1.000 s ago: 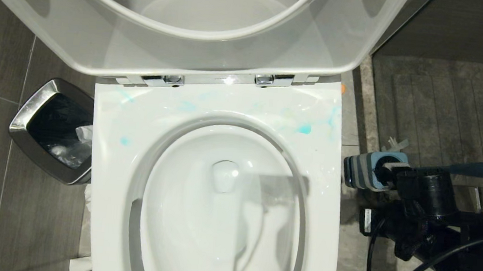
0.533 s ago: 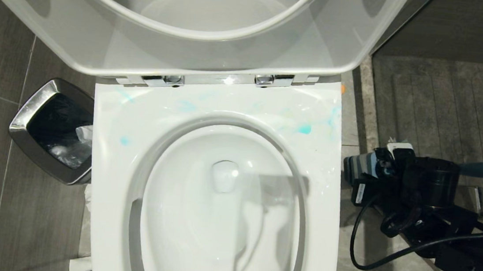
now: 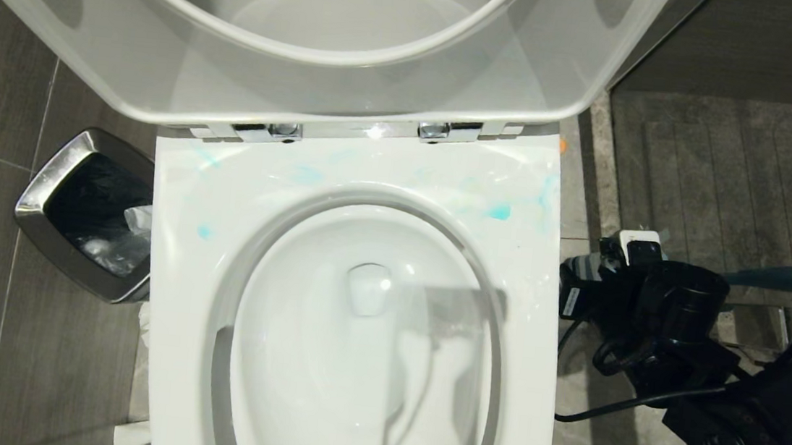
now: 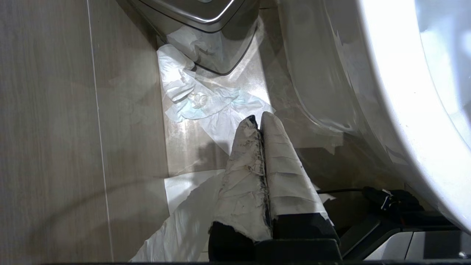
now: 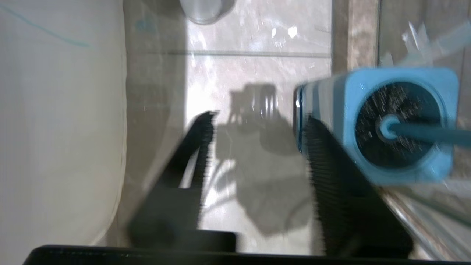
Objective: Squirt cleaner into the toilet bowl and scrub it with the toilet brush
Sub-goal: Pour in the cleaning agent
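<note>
White glossy ceramic is filling the head view: the toilet bowl [image 3: 183, 245] is standing with its seat and lid [image 3: 128, 66] raised, and turquoise smears of the cleaner [image 3: 497, 211] are lying on the flat back rim. A chrome-rimmed waste bin [image 3: 50, 196] is sitting just beside the bowl's left edge. A strip of floor [image 3: 567, 442] is lying open along the bowl's right edge, where the right tool [image 3: 582, 288] is hanging low. The teal handle of the toilet brush [image 3: 790, 277] is reaching away past the arm, toward the right.

Left wrist view: the left tool [image 4: 260, 123], wrapped in white cloth, is resting clenched with nothing in it above crumpled paper [image 4: 198, 99] on the floor, between the bin and the bowl's outer wall.

Right wrist view: the right tool [image 5: 257, 125] is standing released, its fingers [image 5: 200, 136] well apart over bare floor. The brush's black bristle head is sitting inside the blue holder [image 5: 353, 99], which is lying just beside one finger; whether they are touching cannot be told. The bowl's wall is lying beyond the other finger.
</note>
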`<state>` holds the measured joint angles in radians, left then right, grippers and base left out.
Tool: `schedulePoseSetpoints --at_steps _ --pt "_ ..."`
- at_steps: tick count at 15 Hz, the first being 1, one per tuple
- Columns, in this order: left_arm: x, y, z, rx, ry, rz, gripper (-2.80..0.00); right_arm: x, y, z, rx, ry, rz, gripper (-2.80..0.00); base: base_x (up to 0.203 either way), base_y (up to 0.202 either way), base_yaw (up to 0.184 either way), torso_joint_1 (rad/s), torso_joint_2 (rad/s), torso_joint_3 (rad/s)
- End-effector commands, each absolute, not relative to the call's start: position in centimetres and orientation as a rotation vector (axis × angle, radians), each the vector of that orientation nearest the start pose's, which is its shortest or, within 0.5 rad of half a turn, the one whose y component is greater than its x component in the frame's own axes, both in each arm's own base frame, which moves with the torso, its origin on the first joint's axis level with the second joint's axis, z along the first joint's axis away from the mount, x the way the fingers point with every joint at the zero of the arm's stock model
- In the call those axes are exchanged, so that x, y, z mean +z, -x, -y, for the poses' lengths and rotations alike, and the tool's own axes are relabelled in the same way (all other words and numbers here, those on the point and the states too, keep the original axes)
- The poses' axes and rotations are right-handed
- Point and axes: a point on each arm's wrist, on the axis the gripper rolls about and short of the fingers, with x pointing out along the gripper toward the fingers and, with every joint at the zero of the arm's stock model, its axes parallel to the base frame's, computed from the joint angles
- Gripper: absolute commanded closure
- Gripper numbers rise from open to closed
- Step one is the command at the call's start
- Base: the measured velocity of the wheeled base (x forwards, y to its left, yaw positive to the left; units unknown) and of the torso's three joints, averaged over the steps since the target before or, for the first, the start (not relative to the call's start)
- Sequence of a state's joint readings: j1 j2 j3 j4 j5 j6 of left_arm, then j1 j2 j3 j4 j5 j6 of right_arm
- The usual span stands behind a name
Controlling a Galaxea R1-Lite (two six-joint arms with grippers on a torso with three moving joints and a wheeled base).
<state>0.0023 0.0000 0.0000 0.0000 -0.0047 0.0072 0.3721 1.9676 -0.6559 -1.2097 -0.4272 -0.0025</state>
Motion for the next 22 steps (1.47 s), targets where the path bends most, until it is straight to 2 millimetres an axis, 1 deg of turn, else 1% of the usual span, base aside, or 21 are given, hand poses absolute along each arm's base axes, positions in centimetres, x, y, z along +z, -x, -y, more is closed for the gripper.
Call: schedulePoseSetpoints --at_steps 1,4,6,8,9,14,17,20,22 --pt "7.5 2.3 0.0 -0.002 -0.008 0.0 0.0 10.5 -32.7 -11.8 -0.046 0.039 -0.081 -2.8 0.0 0.0 0.0 0.0 0.0 0.0" --pt "7.5 2.3 0.0 -0.003 -0.008 0.0 0.0 9.7 -34.9 -12.9 0.07 0.009 -0.004 -2.8 0.0 0.0 0.0 0.0 0.0 0.0" --pt "7.6 2.3 0.0 -0.003 -0.008 -0.001 0.0 9.5 -36.7 -13.6 0.092 -0.003 0.033 -2.8 0.0 0.0 0.0 0.0 0.0 0.0" --pt "7.5 2.3 0.0 -0.003 -0.008 0.0 0.0 8.4 -38.1 -13.8 0.096 0.034 0.036 -2.8 0.0 0.0 0.0 0.0 0.0 0.0" --pt "7.6 2.3 0.0 -0.003 -0.008 -0.001 0.0 8.2 -38.7 -13.8 0.107 0.062 0.046 -2.8 0.0 0.0 0.0 0.0 0.0 0.0" --pt "7.5 2.3 0.0 -0.003 -0.008 0.0 0.0 9.5 -42.8 -13.7 0.115 0.122 0.186 -2.8 0.0 0.0 0.0 0.0 0.0 0.0" --pt "7.5 2.3 0.0 -0.003 -0.008 0.0 0.0 9.4 -44.8 -14.0 0.119 0.157 0.242 -2.8 0.0 0.0 0.0 0.0 0.0 0.0" --pt "7.5 2.3 0.0 -0.003 -0.008 0.0 0.0 8.9 -46.1 -14.2 0.12 0.208 0.281 -2.8 0.0 0.0 0.0 0.0 0.0 0.0" --pt "7.5 2.3 0.0 -0.003 -0.008 0.0 0.0 9.3 -46.9 -14.1 0.117 0.215 0.319 -2.8 0.0 0.0 0.0 0.0 0.0 0.0"
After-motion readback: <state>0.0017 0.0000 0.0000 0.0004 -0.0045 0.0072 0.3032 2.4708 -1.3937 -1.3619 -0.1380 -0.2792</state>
